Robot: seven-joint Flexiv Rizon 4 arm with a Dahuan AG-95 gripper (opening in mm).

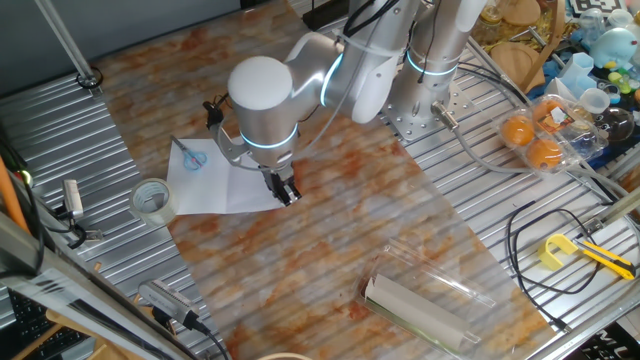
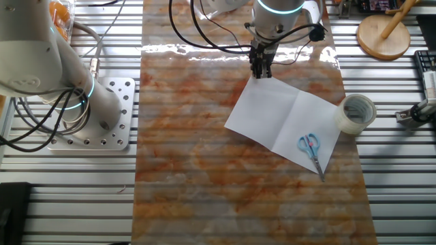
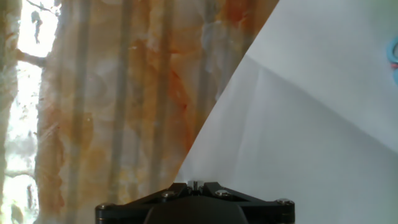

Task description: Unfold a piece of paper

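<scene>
The piece of paper (image 1: 225, 180) lies opened out flat on the marbled tabletop, a white sheet with a middle crease. It also shows in the other fixed view (image 2: 286, 119) and the hand view (image 3: 298, 124). A small blue scissors-like shape (image 2: 310, 146) sits near one corner. My gripper (image 1: 287, 193) points down at the opposite corner, also seen in the other fixed view (image 2: 261, 71). In the hand view my gripper (image 3: 195, 183) has its fingers together right at the paper's corner, pinching it at table level.
A roll of clear tape (image 1: 152, 200) stands just beyond the paper's marked corner, also in the other fixed view (image 2: 357, 112). A grey-white roll in clear plastic casing (image 1: 420, 300) lies nearer the front. Oranges (image 1: 530, 140), cables and a yellow tool (image 1: 560, 250) lie on the ribbed metal side.
</scene>
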